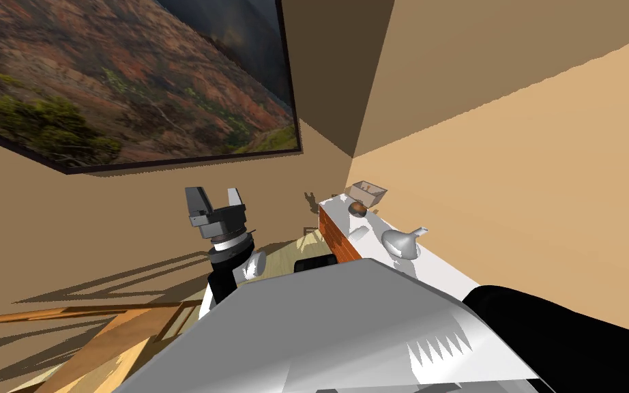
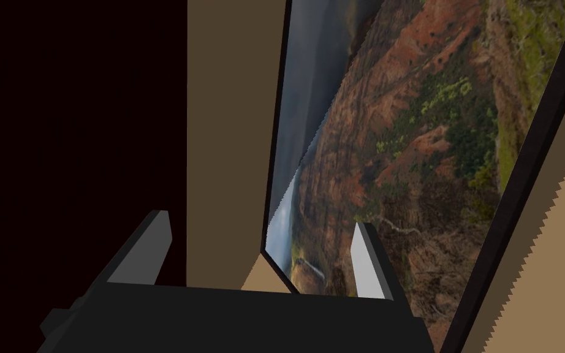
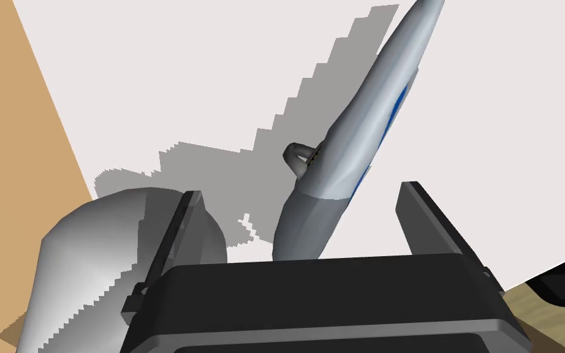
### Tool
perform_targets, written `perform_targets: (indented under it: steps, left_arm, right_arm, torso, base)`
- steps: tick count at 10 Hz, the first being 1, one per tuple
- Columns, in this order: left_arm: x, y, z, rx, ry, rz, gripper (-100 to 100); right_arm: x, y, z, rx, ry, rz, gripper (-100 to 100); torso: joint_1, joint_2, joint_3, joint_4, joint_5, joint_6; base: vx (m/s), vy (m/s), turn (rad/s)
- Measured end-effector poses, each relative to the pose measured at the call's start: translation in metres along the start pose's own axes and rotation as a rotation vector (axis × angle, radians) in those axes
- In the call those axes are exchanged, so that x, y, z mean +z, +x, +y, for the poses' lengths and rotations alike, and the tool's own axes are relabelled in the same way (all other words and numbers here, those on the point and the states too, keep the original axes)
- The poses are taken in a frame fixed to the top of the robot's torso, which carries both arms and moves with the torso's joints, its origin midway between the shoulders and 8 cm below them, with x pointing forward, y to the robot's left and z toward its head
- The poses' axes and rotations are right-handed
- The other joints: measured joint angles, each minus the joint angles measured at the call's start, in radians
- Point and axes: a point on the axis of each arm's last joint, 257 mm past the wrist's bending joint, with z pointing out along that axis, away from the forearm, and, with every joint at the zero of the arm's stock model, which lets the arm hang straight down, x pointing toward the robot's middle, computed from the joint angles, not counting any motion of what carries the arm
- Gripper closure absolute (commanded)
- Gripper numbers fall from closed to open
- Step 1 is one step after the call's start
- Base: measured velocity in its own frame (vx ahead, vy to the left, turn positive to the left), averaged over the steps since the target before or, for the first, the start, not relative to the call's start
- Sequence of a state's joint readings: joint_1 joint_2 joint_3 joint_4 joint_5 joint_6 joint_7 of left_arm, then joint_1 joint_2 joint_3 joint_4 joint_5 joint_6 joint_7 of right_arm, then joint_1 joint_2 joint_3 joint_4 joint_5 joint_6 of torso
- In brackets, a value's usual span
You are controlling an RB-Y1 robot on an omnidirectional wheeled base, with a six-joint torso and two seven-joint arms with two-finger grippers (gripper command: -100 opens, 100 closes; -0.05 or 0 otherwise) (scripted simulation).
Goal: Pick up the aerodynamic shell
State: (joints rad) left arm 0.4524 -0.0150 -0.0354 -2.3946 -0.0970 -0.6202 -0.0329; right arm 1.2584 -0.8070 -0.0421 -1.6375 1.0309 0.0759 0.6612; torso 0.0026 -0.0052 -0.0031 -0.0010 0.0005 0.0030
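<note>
Right gripper (image 3: 299, 189) open, its fingers either side of the slim grey-blue shell (image 3: 361, 141) on the white tabletop (image 3: 183, 73) — best to advance further, stay clear of the grey dome (image 3: 91, 245), then close squarely.

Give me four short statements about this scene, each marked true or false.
1. The right gripper is shut on the long grey shell with a blue patch. False: its fingers stand open, with the shell's near end between them.
2. The shell rests on a flat white top. True.
3. The left gripper is open. True.
4. The rounded grey vessel sits between the right gripper's fingers. False: it sits outside one finger.
</note>
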Motion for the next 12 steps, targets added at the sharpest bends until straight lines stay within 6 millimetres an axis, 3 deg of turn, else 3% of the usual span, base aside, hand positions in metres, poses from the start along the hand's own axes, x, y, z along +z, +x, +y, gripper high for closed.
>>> perform_targets:
  steps: [1,3,10,12]
  left_arm:
    - [0.0,0.0,0.0,0.0,0.0,0.0,0]
    - [0.0,0.0,0.0,0.0,0.0,0.0,0]
    - [0.0,0.0,0.0,0.0,0.0,0.0,0]
    - [0.0,0.0,0.0,0.0,0.0,0.0,0]
  right_arm:
    - [0.0,0.0,0.0,0.0,0.0,0.0,-100]
    - [0.013,0.0,-0.005,-0.028,-0.008,-0.007,-100]
    - [0.028,0.007,-0.012,0.032,-0.018,0.002,-100]
    - [0.035,0.007,-0.017,0.04,-0.021,0.002,-100]
  torso:
    - [0.0,0.001,0.001,0.0,0.0,0.0]
    - [0.003,0.01,0.006,0.002,0.001,0.0]
    - [0.001,0.005,0.003,0.001,0.0,0.001]
    - [0.001,0.007,0.004,0.001,0.0,-0.001]
  base:
    - [-0.108,0.047,0.346]
    - [-0.127,0.033,0.058]
    - [-0.052,0.017,0.059]
    - [-0.122,0.041,0.232]
